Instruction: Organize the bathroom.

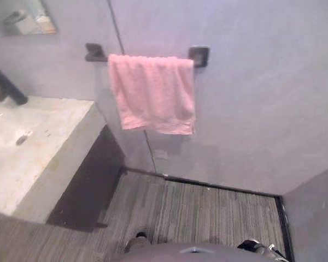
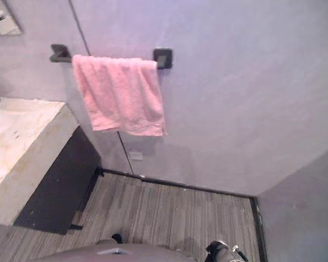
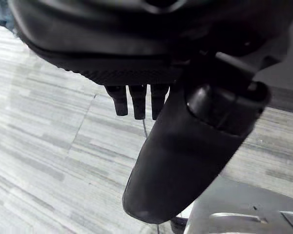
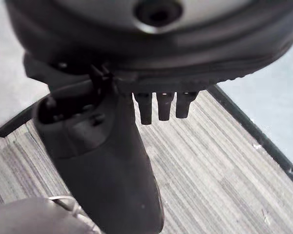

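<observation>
Left: pale stone vanity counter (image 1: 38, 142) with a dark faucet (image 1: 8, 87). Centre, far wall: pink towel (image 1: 153, 93) draped over a black towel bar (image 1: 199, 54). Left hand (image 3: 185, 146) and right hand (image 4: 102, 161) hang over striped floor (image 1: 208, 213), fingers straight, holding nothing.

The left hand (image 3: 185, 146) is being held above the grey striped floor (image 3: 49, 146), nothing being gripped. Its fingers (image 3: 138, 101) are being kept straight and relaxed, pointing downward, the thumb being extended beside them, apart from the floor.
</observation>
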